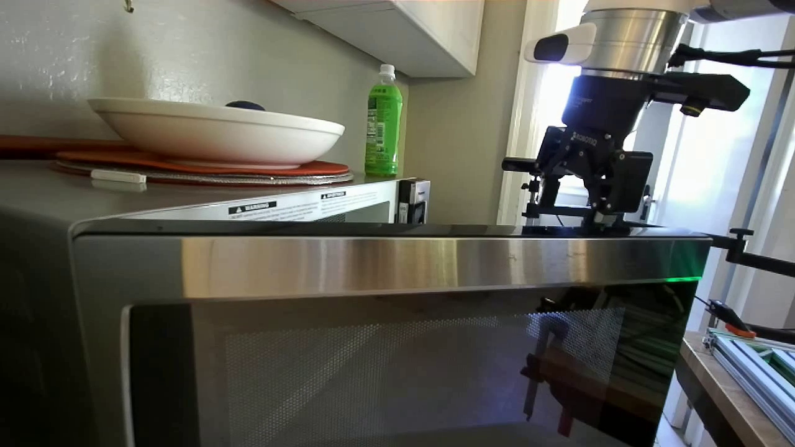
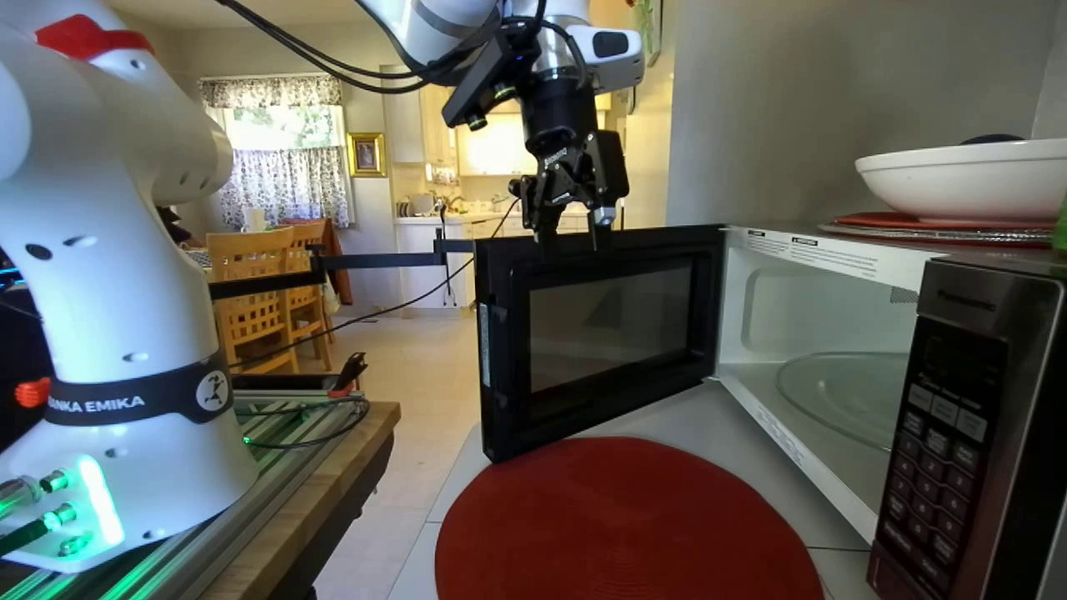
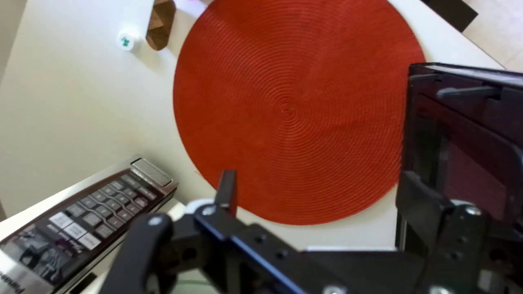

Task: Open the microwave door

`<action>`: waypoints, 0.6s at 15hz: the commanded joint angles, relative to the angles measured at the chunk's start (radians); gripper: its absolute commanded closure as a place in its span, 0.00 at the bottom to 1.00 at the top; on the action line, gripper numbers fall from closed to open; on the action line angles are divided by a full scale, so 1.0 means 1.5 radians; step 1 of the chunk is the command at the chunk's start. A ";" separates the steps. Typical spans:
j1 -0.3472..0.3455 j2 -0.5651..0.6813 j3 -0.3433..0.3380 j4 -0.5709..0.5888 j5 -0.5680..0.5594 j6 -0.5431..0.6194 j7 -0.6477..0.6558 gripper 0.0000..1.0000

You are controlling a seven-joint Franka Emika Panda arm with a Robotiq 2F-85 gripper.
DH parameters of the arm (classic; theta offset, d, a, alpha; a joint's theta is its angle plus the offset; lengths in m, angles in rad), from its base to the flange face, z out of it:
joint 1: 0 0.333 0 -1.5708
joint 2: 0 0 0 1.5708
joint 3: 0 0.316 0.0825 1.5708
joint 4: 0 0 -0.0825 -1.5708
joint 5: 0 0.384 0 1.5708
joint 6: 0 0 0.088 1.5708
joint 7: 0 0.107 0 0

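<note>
Plainly, the microwave door (image 2: 613, 327) stands open beside and mostly below the claw (image 2: 573, 238), which is spread wide.

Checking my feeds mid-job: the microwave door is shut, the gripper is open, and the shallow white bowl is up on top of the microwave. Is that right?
One thing is off: the microwave door is not shut but swung open, as an exterior view shows. The rest stands: the gripper is open, and the shallow white bowl is up on top of the microwave.
</note>
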 commanded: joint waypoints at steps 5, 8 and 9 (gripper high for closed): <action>0.011 0.031 -0.010 0.031 0.112 -0.029 0.011 0.00; 0.017 0.036 -0.010 0.034 0.148 -0.033 0.008 0.00; 0.021 0.037 -0.010 0.035 0.161 -0.035 0.004 0.00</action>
